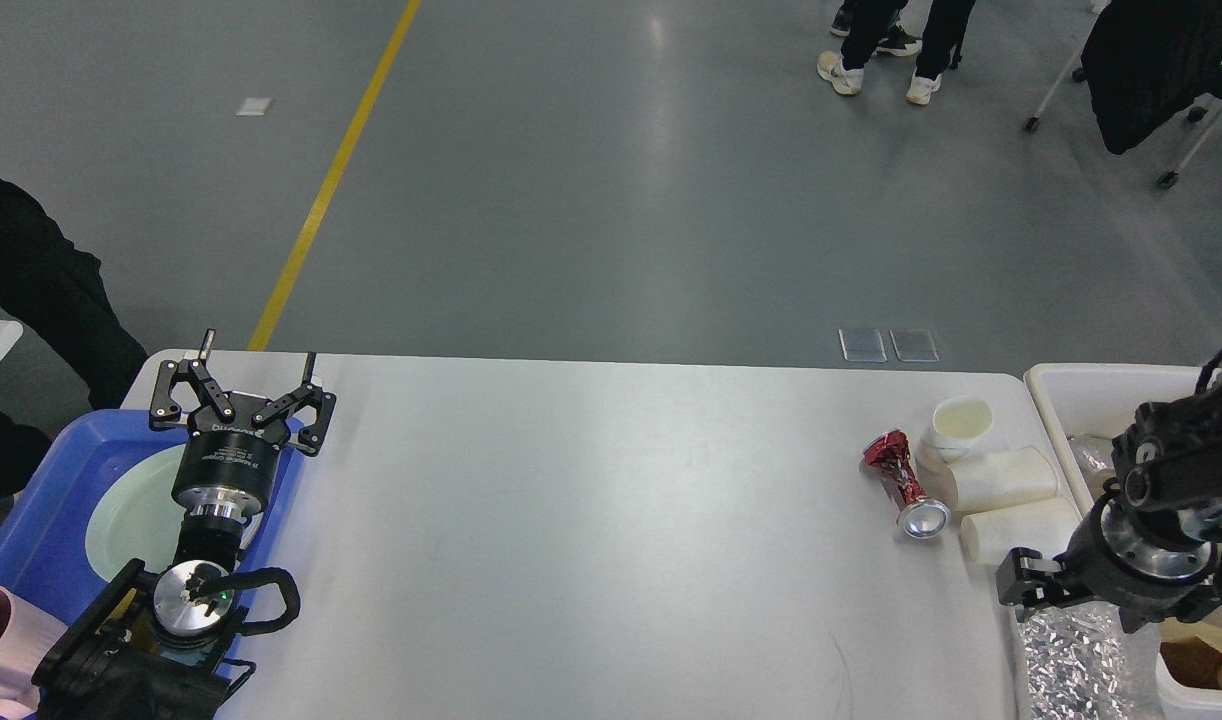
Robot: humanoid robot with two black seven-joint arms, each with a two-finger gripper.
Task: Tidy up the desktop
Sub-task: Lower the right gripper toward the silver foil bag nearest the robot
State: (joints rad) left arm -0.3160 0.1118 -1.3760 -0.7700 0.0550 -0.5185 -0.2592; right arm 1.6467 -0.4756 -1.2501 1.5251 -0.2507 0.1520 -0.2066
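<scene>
The white desktop [591, 520] fills the lower half of the head view. At its right end lie a crushed red can [901, 478], an upright white paper cup [956, 425] and two white paper cups on their sides [1011, 500]. A silver foil bag [1071, 660] lies at the front right corner. My left gripper [243, 385] is open and empty, over the far left edge by the blue tray. My right gripper [1021, 590] is low at the front right, just above the foil bag; its fingers cannot be told apart.
A blue plastic tray [46, 500] with a pale green plate [131, 510] stands at the left, a pink mug [1, 640] at its front. A cream-white bin [1101, 385] with rubbish stands off the table's right end. People stand on the grey floor behind.
</scene>
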